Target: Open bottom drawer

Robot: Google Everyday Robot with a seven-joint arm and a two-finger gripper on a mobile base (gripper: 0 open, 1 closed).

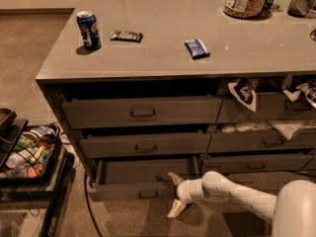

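The countertop is smooth grey with a soft sheen and catches small glints. On it, the soda can looks like glossy printed metal, and the dark snack bar wrapper like shiny film. The bottom drawer has a matt dark grey front. Just beside its right end, the gripper, fingers spread apart, looks like smooth cream plastic. The floor is matt, rough beige carpet.

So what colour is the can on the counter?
The can is blue, camera view. Gripper sits beside the bottom drawer.
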